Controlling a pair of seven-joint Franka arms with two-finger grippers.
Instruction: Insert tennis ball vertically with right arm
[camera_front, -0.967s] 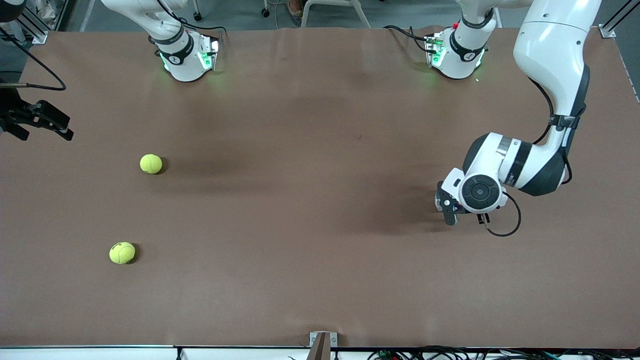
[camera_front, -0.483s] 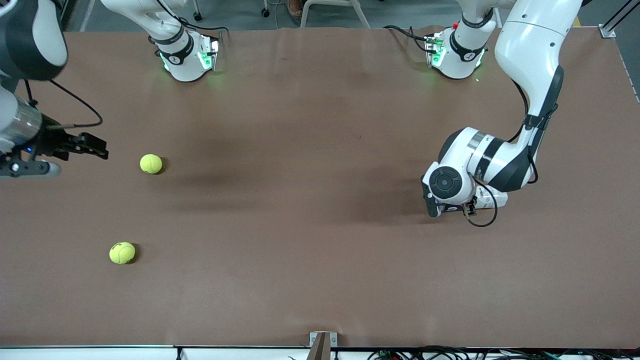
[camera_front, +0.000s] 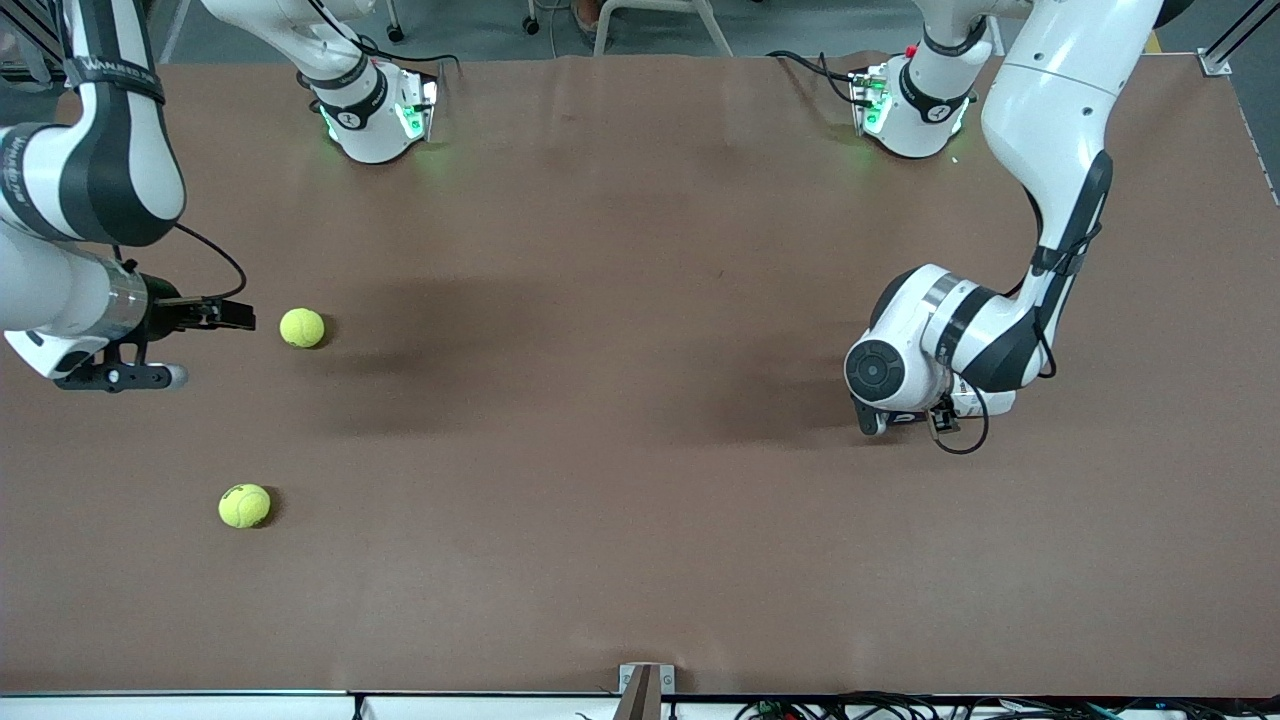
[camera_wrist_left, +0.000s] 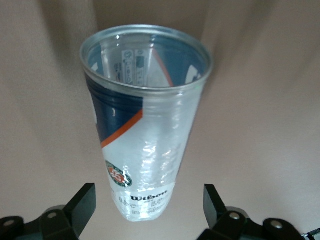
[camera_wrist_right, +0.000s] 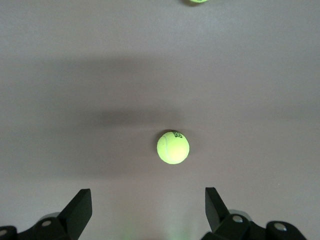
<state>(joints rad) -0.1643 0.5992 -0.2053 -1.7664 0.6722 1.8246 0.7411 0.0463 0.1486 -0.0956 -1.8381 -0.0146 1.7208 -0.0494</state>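
Note:
Two yellow tennis balls lie toward the right arm's end of the table, one (camera_front: 302, 327) farther from the front camera and one (camera_front: 244, 505) nearer. My right gripper (camera_front: 238, 318) hangs open just beside the farther ball. In its wrist view a ball (camera_wrist_right: 173, 147) lies ahead of the open right gripper (camera_wrist_right: 147, 210), untouched, and another ball (camera_wrist_right: 199, 1) peeks in at the edge. My left gripper (camera_wrist_left: 150, 207) is open. A clear plastic ball can (camera_wrist_left: 145, 120) with a blue and orange label shows between its fingers, with gaps on both sides. The left hand (camera_front: 880, 375) hides the can in the front view.
The brown table (camera_front: 620, 450) carries both arm bases (camera_front: 375, 115) along its edge farthest from the front camera. A small metal bracket (camera_front: 645, 685) sits at the nearest edge. Cables lie beside the bases.
The right arm has swung in from the table's end, bringing its open gripper up beside the farther ball. The left arm's hand has shifted slightly toward the table's middle and turned.

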